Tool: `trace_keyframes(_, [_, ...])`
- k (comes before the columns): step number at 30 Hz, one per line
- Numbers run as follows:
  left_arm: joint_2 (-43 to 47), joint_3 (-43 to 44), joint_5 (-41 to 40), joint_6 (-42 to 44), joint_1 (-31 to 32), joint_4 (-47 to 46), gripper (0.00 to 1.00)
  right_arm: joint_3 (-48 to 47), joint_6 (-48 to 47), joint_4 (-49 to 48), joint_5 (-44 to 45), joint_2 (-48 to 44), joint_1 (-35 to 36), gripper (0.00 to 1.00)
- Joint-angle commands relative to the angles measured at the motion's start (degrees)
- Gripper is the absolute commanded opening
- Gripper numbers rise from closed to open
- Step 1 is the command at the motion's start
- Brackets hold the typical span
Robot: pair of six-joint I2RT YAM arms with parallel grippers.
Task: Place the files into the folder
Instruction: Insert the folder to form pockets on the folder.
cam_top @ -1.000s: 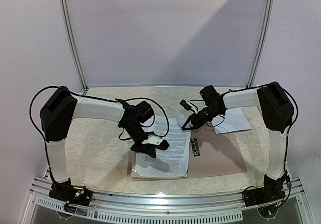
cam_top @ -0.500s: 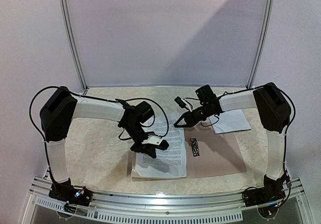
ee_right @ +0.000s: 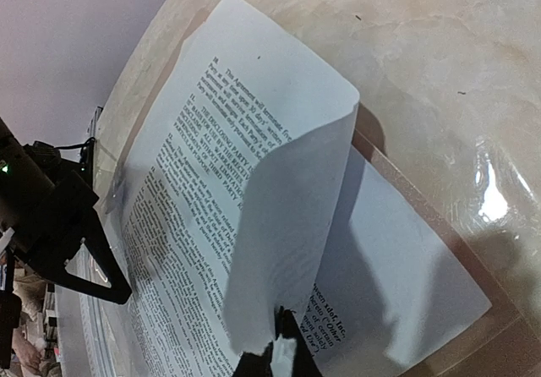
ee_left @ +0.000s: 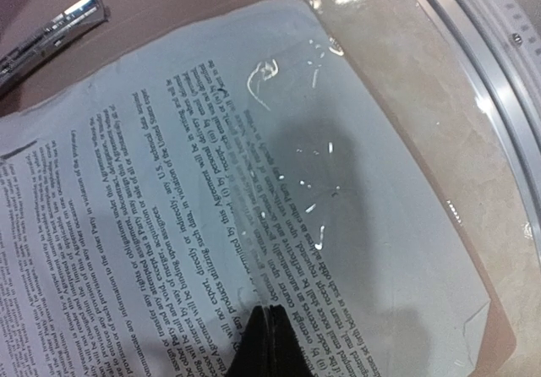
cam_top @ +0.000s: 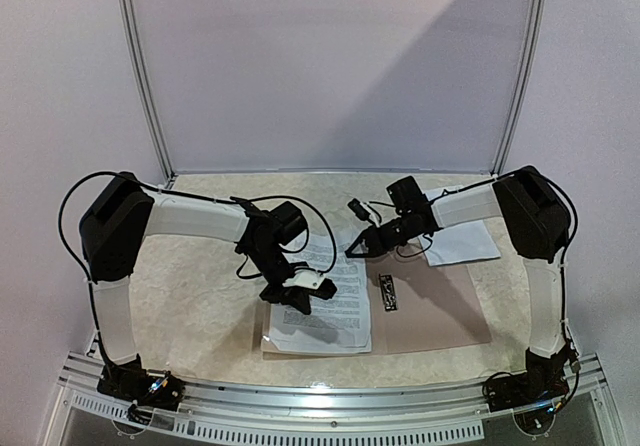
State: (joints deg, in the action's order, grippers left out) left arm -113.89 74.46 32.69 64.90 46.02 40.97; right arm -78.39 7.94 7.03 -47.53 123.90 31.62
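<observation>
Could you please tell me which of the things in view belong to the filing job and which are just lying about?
Belong to the job: files; folder, lying open, with its black clip; loose white sheet by the folder's far right corner, likely another file.

Not part of it: table; metal rail along the near edge.

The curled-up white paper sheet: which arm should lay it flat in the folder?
Right. The right gripper pinches the curled, printed white paper sheet by its lifted corner, jaws shut. The left gripper is busy pressing the paper stack onto the open tan cardboard folder, likely so nothing slides.
</observation>
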Motion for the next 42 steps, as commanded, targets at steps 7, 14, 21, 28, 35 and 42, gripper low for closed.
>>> trace_keyframes(7, [-1.0, -0.4, -0.9, 0.8, 0.6, -0.4, 0.00, -1.1, 3.4, -4.9, -1.9, 3.4, 2.5, 0.00])
trace_keyframes(14, [-0.9, -0.8, -0.9, 0.9, 0.7, -0.4, 0.00, -1.9, 3.5, -3.3, 2.0, 3.3, 2.9, 0.05])
trace_keyframes(21, [-0.2, -2.5, -1.2, 1.0, 0.7, -1.3, 0.00, 0.8, 4.4, -1.3, 12.6, -1.1, 1.6, 0.25])
trace_keyframes(28, [-0.8, -2.5, -1.6, 1.0, 0.6, -1.3, 0.00, 2.4, 4.7, 0.3, 13.2, -3.6, 1.1, 0.36])
trace_keyframes(35, [-1.2, -2.5, -1.4, 0.5, 0.6, -1.7, 0.00, 9.9, 9.0, -0.3, 17.2, -10.0, 1.2, 0.41])
trace_keyframes(42, [-1.0, -2.7, -1.4, 0.2, 0.6, -1.9, 0.00, 20.7, 19.0, 3.5, 28.7, -23.5, 5.7, 0.46])
